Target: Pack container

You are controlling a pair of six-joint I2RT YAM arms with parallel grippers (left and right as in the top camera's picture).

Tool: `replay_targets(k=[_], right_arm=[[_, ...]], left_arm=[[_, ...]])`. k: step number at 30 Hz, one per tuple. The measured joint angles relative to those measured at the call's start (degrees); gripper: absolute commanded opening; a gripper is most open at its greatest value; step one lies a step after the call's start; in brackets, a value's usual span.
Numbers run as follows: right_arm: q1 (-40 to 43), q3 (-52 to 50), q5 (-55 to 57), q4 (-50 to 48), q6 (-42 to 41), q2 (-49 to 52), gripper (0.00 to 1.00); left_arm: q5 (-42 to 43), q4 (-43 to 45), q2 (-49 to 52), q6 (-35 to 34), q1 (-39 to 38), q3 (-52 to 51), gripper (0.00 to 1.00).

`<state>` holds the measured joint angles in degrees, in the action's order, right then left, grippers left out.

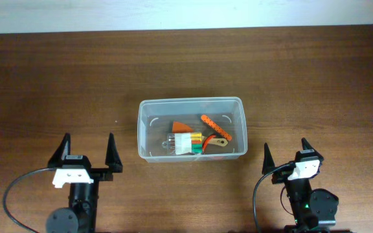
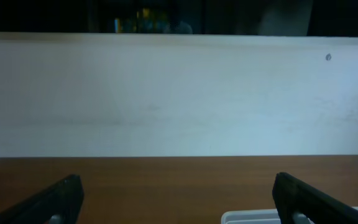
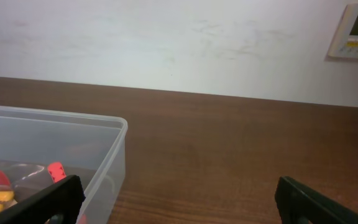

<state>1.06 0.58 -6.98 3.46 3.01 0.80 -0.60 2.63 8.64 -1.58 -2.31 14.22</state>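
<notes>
Arms: two, one at each near corner of the table (image 1: 44, 77).
Left gripper (image 1: 89, 144): one; its two dark fingers stand spread wide, nothing between them. In its own wrist view the left gripper (image 2: 179, 208) shows both fingers (image 2: 51, 202) apart over bare wood.
Container (image 1: 190, 100): one clear tub, upright on the table. It lies ahead of and to the right of the left gripper, and ahead of and to the left of the right gripper, touching neither. Only a corner of its rim (image 2: 247, 217) enters the left wrist view, beside the right-hand finger.
Contents: four items can be told apart, all around the tub's middle.
Orange wedge (image 1: 181, 125): one, flat on the floor of the tub.
Clear pack (image 1: 185, 142): one, with yellow, green and red bands, just nearer than the wedge.
Orange studded strip (image 1: 215, 126): one, lying slantwise to the right of the wedge.
Tan handle (image 1: 216, 144): one, beside the pack, below the strip.
Right gripper (image 1: 285, 145): one; two fingers parted fully, holding nothing. In the right wrist view the right gripper (image 3: 179, 205) has the container (image 3: 114, 134) by its left finger (image 3: 42, 202).
</notes>
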Motion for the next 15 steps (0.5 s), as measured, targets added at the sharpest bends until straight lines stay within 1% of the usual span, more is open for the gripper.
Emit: replay_targets(k=[4, 10, 15], right_arm=[[0.0, 0.0, 0.0, 0.0, 0.0, 0.0, 0.99], [0.0, 0.0, 0.0, 0.0, 0.0, 0.0, 0.99], [0.0, 0.0, 0.0, 0.0, 0.0, 0.0, 0.99]], left_arm=[[0.0, 0.2, -3.3, 0.0, 0.0, -3.5, 0.99], [0.0, 4.2, -7.3, 0.7, 0.0, -8.3, 0.99], [0.0, 4.6, -7.8, 1.4, 0.0, -10.4, 0.99]])
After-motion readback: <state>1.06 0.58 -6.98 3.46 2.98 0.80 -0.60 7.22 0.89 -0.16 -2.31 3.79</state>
